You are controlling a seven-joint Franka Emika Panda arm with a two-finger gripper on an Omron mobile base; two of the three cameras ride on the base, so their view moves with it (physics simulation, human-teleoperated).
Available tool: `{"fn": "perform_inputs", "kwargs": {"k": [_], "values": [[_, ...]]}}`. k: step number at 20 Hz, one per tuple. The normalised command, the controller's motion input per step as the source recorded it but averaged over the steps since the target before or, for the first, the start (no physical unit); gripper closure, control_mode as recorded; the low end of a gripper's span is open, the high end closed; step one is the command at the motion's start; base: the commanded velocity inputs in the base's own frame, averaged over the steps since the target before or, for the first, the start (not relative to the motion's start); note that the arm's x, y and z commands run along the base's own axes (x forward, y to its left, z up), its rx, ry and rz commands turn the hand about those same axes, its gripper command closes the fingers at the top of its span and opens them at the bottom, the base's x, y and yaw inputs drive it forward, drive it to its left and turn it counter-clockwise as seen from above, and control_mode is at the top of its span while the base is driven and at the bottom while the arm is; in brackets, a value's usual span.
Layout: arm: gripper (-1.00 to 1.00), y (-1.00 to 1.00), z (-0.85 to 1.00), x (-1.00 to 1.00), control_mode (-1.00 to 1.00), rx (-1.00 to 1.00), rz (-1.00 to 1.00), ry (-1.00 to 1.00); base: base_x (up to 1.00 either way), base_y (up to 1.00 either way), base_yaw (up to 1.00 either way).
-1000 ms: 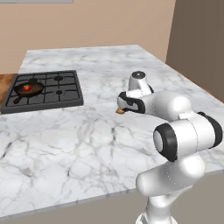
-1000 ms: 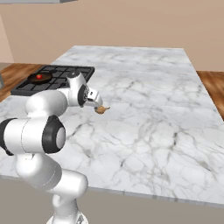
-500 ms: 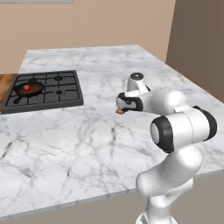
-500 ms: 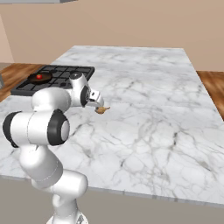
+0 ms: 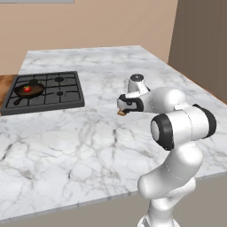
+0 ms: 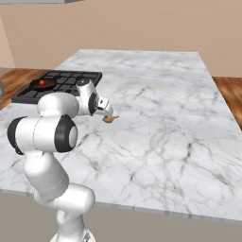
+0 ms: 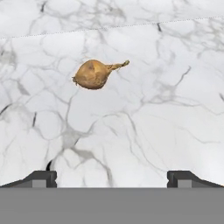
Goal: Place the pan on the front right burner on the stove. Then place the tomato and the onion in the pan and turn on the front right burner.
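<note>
The tan onion [image 7: 92,73] lies on the marble counter, stem tip pointing sideways, also visible as the onion [image 5: 120,113] and the onion [image 6: 109,119]. My gripper [image 7: 113,179] hovers just short of it, open, its fingertips [image 7: 41,178] wide apart with nothing between them. From the base my gripper [image 5: 123,107] hangs close over the bulb. Far off on the stove [image 5: 66,98] the dark pan [image 5: 35,92] sits at the corner nearest the counter's edge, covering a left burner. The red tomato [image 5: 27,88] rests inside it; from the other side, the tomato [image 6: 42,82] and pan [image 6: 49,85].
The marble counter [image 5: 80,146] stretches wide between the onion and the stove. Wooden floor [image 6: 229,94] shows past the counter's edges. My own elbow [image 5: 179,126] bulges over the near right part of the counter.
The arm's elbow has swung and folded in closer, while the hand has stayed near the onion and shifted only slightly. Onion, pan and tomato have not moved.
</note>
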Motion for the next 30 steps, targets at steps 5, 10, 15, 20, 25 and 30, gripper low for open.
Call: {"fn": "perform_inputs", "kwargs": {"k": [5, 10, 15, 20, 25, 30], "values": [[-1.00, 0.00, -0.09, 0.00, -1.00, 0.00, -0.07, 0.00, 0.00, 0.00, 0.00], [-1.00, 0.00, -0.05, 0.04, -1.00, 0.00, -0.07, 0.00, 0.00, 0.00, 0.00], [-1.00, 0.00, -0.03, 0.18, -1.00, 0.00, -0.03, 0.00, 0.00, 0.00, 0.00], [-1.00, 0.00, -0.05, 0.22, -1.00, 0.00, -0.01, 0.00, 0.00, 0.00, 0.00], [-1.00, 0.00, -0.08, 0.19, -1.00, 0.00, -0.01, 0.00, 0.00, 0.00, 0.00], [-1.00, 0.00, -0.13, 0.20, -1.00, 0.00, 0.00, 0.00, 0.00, 0.00, 0.00]]}}
